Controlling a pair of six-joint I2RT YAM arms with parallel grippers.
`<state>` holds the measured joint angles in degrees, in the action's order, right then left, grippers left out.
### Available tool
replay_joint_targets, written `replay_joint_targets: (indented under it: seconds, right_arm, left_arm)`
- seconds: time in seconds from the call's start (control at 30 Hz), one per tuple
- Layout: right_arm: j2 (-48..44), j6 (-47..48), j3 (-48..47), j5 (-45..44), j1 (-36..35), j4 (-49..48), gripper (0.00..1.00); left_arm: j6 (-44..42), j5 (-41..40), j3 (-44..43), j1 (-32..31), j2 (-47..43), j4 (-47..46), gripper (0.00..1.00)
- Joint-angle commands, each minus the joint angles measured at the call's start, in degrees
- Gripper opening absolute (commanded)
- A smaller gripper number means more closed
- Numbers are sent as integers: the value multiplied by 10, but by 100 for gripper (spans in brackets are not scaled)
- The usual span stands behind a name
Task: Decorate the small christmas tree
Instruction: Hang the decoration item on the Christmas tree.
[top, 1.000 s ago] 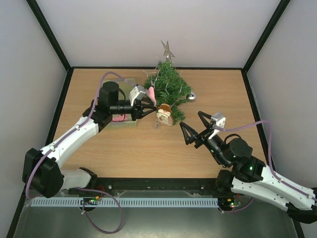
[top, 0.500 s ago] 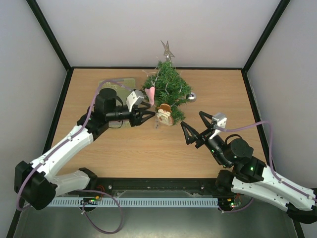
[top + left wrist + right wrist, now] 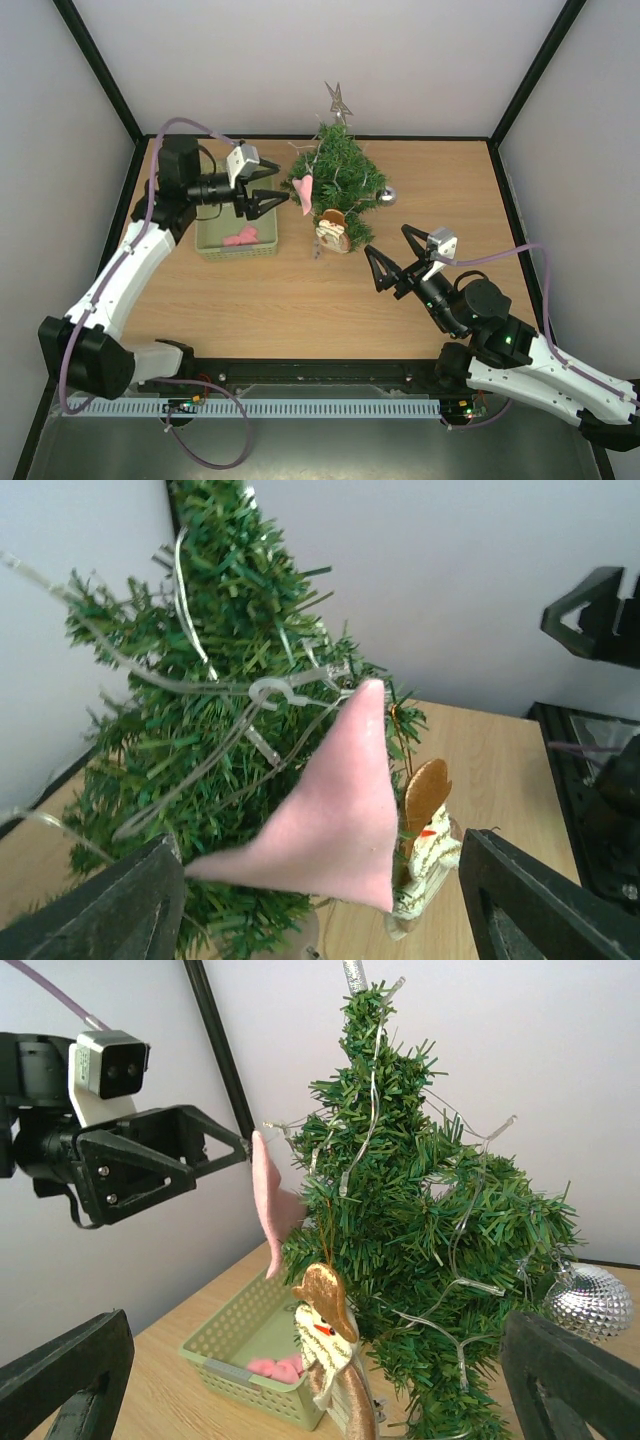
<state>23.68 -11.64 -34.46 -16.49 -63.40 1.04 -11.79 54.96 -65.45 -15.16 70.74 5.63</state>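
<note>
The small christmas tree (image 3: 340, 175) stands at the back of the table, strung with clear lights and topped by a silver star (image 3: 338, 99). A pink felt ornament (image 3: 303, 189) hangs on its left side, a snowman ornament (image 3: 332, 230) at its front, and a silver ball (image 3: 386, 194) at its right. My left gripper (image 3: 275, 202) is open just left of the pink ornament (image 3: 330, 820), apart from it. My right gripper (image 3: 391, 264) is open in front of the tree (image 3: 420, 1260), holding nothing.
A pale green basket (image 3: 236, 250) sits left of the tree under my left arm, with a pink piece (image 3: 241, 237) inside. In the right wrist view the basket (image 3: 250, 1375) is beside the snowman ornament (image 3: 335, 1350). Black frame posts and white walls enclose the table.
My left gripper has opened, let go of the pink ornament and drawn back to the left and toward the far edge. The ornament stays hanging on the tree. The right arm has not moved.
</note>
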Motion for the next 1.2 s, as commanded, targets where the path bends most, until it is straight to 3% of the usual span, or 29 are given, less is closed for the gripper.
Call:
replay_joint_targets:
  seconds: [0.0, 0.1, 0.23, 0.4, 0.7, 1.17]
  right_arm:
    - [0, -5, -13, -6, -2, 4, 98]
    - [-2, -6, -13, -4, -2, 4, 98]
    - [-1, -5, -16, -4, -2, 3, 98]
    - [0, -2, -20, -8, -2, 7, 98]
    - [-1, 4, -12, -14, -2, 0, 98]
    - [-2, 12, -7, -19, -2, 0, 98]
  left_arm:
    - [-169, 148, -65, 25, 46, 120, 76]
    - [-256, 163, -94, 38, 72, 176, 76]
    - [-294, 177, -119, 44, 106, 186, 76]
    - [-304, 218, -143, 42, 149, 188, 74]
    - [-306, 190, -167, 5, 190, 188, 70]
    - [-372, 184, -132, -5, 165, 272, 65]
